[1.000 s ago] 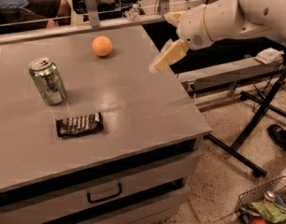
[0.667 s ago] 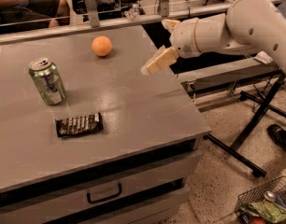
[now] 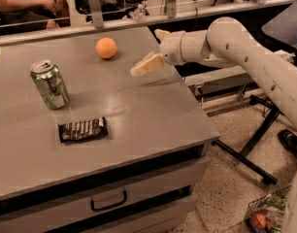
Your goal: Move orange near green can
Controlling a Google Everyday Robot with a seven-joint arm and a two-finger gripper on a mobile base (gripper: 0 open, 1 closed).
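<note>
Camera view: gripper [image 3: 146, 53] over table [image 3: 153, 115], jaws spread, holding nothing.
Orange [image 3: 106, 48] lies near, ahead of its fingertips; green can [image 3: 50, 84] sits farther beyond.

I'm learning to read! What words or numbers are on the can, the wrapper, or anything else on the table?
green can: label patch, too blurred to read.
dark wrapper: pale marks, too blurred to read.
orange: no writing.
gripper, hovering over the table right of the orange: no writing.
</note>
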